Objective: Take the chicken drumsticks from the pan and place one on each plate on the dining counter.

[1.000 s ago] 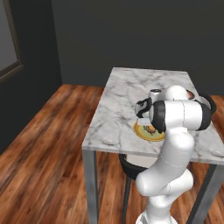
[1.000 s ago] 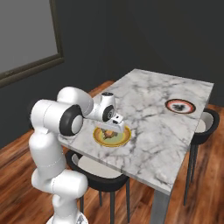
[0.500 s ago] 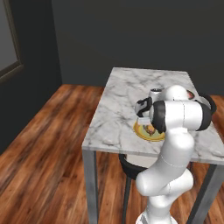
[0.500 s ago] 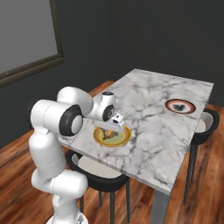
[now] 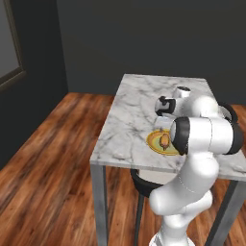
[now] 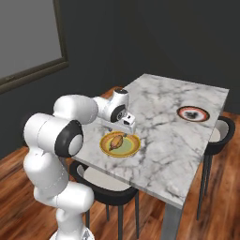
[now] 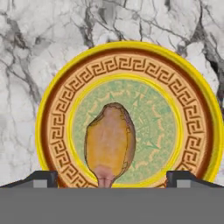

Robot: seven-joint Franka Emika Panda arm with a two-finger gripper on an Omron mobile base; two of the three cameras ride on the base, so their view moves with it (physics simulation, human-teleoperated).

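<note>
One golden-brown drumstick (image 7: pixel 109 142) lies on the yellow-rimmed plate (image 7: pixel 52 109) near the front edge of the marble bench (image 6: pixel 187 140). Just above it hangs the tool (image 7: pixel 111 177), fingers spread wide and holding nothing. Farther along the bench sits a red-rimmed plate (image 6: pixel 192 113).

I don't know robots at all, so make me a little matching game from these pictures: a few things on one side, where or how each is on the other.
Things:
1. chicken drumstick
2. yellow-rimmed plate
3. red-rimmed plate
4. tool

States:
A. far along the dining counter, holding something dark I cannot make out
B. open, above the near plate
C. lying on the greenish centre
D. near the counter's front edge, under the arm's hand

Pairs: 1-C, 2-D, 3-A, 4-B
</note>
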